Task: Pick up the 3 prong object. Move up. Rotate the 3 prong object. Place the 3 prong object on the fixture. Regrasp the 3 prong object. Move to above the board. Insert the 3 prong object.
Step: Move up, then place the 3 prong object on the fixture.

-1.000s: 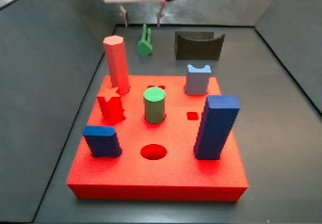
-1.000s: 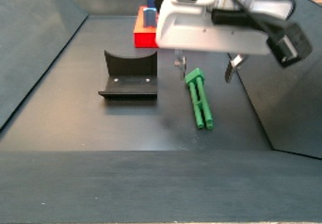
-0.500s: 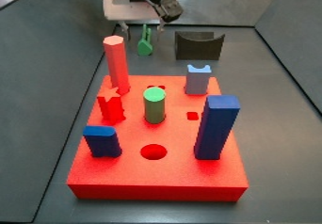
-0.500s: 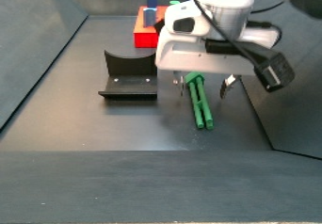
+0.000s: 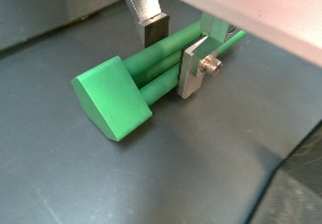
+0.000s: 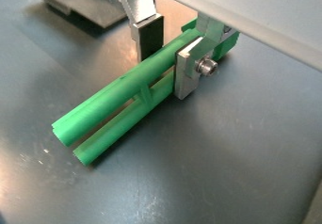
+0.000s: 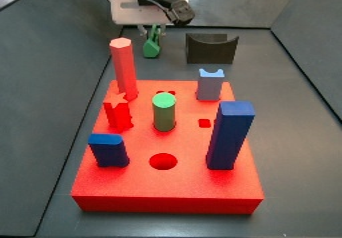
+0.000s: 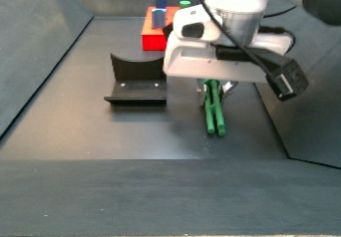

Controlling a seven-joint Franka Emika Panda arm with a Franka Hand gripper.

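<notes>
The 3 prong object (image 5: 138,82) is a long green bar lying flat on the dark floor, and it also shows in the wrist view (image 6: 120,115). In one side view the green bar (image 7: 154,49) (image 8: 213,114) lies beyond the red board (image 7: 167,187). My gripper (image 5: 174,47) (image 6: 168,51) is down at the floor and closing, with one finger on each side of the bar near its middle. One silver finger (image 5: 195,68) stands against the bar; the dark pad (image 5: 153,28) stands close on its other side. The dark fixture (image 7: 210,48) (image 8: 136,82) stands beside it, unoccupied.
The board carries a tall red peg (image 7: 124,67), a green cylinder (image 7: 163,112), a tall blue block (image 7: 231,134), a short blue block (image 7: 108,149) and a light blue notched peg (image 7: 211,84). A round hole (image 7: 163,162) is open. Grey walls enclose the floor.
My gripper has come down from above the green bar until its fingers straddle it at floor level. The bar has shifted slightly.
</notes>
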